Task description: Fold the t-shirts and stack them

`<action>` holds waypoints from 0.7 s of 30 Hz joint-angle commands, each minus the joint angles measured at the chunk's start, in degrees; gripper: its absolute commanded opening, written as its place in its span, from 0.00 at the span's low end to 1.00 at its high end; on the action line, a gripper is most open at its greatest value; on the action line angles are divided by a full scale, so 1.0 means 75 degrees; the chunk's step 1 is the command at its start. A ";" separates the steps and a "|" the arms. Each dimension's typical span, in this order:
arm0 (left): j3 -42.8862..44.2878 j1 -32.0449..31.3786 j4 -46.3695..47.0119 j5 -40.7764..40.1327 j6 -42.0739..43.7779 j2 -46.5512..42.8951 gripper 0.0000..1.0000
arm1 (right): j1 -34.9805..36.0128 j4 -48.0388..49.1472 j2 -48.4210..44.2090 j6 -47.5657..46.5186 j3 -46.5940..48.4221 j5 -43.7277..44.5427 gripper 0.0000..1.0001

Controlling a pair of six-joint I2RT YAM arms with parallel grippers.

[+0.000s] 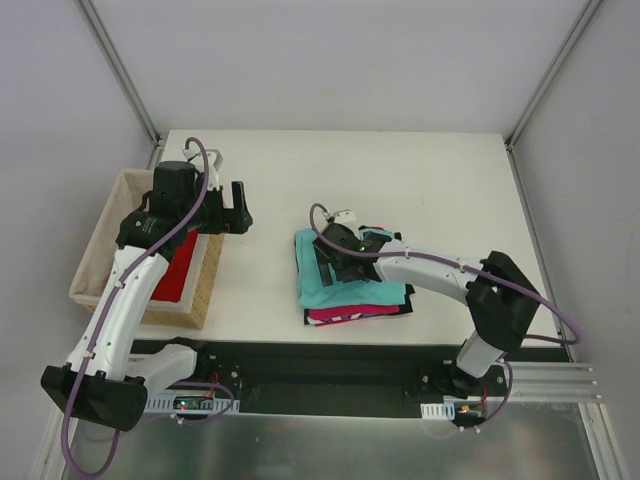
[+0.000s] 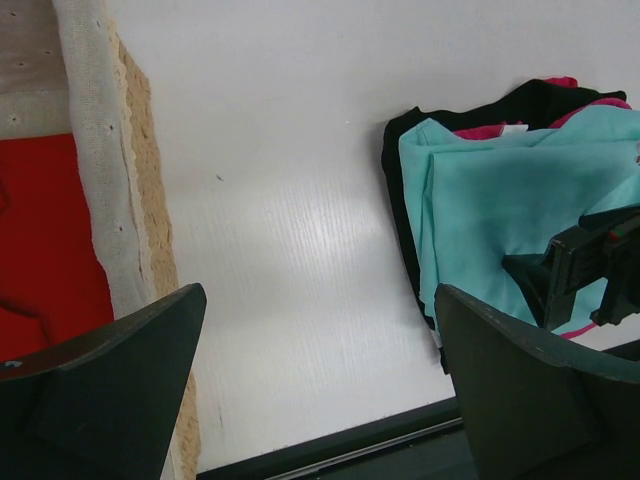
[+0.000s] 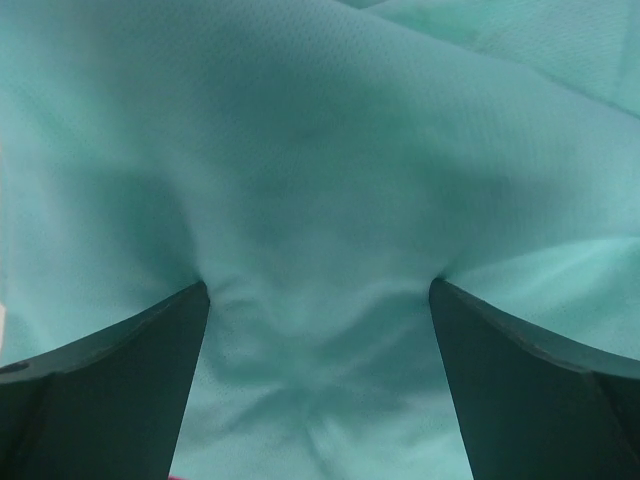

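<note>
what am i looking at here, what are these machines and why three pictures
These are two robot arms bolted at a table's near edge, each ending in two fingers. The wide picture looks down from above; the other two come from a camera on each wrist. On the white table lies a stack of folded shirts: teal shirt on top, pink shirt and black shirt beneath. A red shirt lies in the wicker basket at left. The left fingers hang open above the table, holding nothing. The right fingers are spread and pressed into the teal cloth, which puckers between them.
</note>
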 commanded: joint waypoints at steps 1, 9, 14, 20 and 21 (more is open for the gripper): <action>0.0024 -0.0060 0.0161 0.0119 -0.0002 0.0029 0.99 | -0.0026 0.0503 0.0409 0.0380 -0.0308 -0.0493 0.97; -0.0023 -0.0095 0.0161 -0.0103 0.0056 -0.0017 0.99 | -0.0459 0.0914 0.1371 0.0650 -0.0333 -0.1407 0.97; -0.0012 -0.0107 0.0149 -0.0232 0.0115 -0.0041 0.99 | -0.1033 0.0985 0.1968 0.0638 -0.0157 -0.1841 0.97; 0.0012 -0.0107 0.0149 -0.0384 0.0138 -0.0017 0.99 | -0.1631 0.0961 0.2321 0.0521 0.0066 -0.2181 0.97; 0.0000 -0.0107 0.0149 -0.0396 0.0138 -0.0040 0.99 | -0.1689 0.0950 0.2321 0.0486 0.0066 -0.2193 0.97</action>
